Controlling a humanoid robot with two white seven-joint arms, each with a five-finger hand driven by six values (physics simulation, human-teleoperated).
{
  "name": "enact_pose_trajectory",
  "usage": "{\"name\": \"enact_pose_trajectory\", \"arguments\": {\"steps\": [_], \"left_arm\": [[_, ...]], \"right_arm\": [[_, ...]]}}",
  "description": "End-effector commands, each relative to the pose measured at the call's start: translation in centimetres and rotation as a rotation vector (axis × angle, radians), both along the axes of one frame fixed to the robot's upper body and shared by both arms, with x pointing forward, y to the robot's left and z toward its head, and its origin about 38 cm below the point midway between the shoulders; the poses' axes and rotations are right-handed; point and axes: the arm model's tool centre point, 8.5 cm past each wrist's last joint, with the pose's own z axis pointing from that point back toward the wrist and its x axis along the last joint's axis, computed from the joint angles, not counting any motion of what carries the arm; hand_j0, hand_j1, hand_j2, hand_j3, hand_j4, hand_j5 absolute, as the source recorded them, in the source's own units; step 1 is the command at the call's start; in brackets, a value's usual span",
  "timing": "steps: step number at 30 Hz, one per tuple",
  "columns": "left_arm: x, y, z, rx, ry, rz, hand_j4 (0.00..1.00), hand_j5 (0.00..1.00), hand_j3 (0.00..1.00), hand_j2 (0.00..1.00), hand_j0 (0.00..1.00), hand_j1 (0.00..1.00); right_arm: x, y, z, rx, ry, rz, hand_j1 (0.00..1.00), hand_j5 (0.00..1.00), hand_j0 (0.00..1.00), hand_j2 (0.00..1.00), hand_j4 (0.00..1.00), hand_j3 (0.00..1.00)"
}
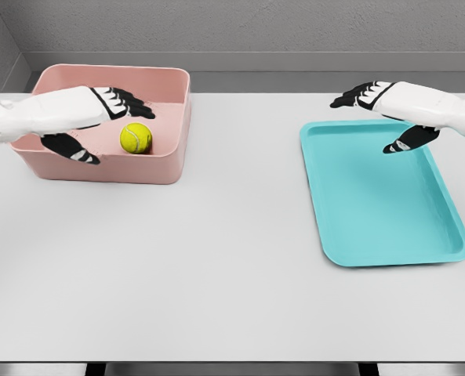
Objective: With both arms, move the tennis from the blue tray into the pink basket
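While the tennis ball sits inside the pink basket, right of the basket's middle, nothing is gripping it. Ball is yellow-green and looks to be resting on the basket floor, though the floor contact is partly guessed from this angle.

Basket is at the table's far left, long side roughly parallel to the back edge. Blue tray lies well apart on the right, flat, slightly skewed, rim raised all around.

Surface: plain white table, matte, front edge visible at the bottom of the view. Behind it a grey textured wall with a darker strip where it meets the table's back edge; a wall corner shows at upper left.

Left hand comes in from the left edge, forearm level, palm down over the basket's left half. Fingers extended and loose toward the ball, thumb hanging below near the front wall. Released, fingertips just beside the ball but not on it.

Right hand hovers over the tray's far edge, fingers stretched leftward, thumb dropped underneath. Also relaxed, holding nothing.
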Motion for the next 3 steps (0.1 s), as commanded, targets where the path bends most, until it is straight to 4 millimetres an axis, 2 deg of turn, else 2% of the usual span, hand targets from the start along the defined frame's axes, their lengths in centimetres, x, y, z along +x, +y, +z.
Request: {"name": "enact_pose_trajectory", "arguments": {"steps": [1, 3], "left_arm": [[-0.28, 0.76, 0.84, -0.01, -0.016, 0.015, 1.0, 1.0, 1.0, 1.0, 1.0, 1.0], [-0.51, 0.84, -0.04, -0.008, 0.005, 0.016, 1.0, 1.0, 1.0, 1.0, 1.0, 1.0]], "right_arm": [[0.01, -0.02, 0.13, 0.007, -0.001, -0.002, 1.0, 1.0, 1.0, 1.0, 1.0, 1.0], [0.02, -0.06, 0.12, 0.007, 0.0, -0.004, 1.0, 1.0, 1.0, 1.0, 1.0, 1.0]]}}
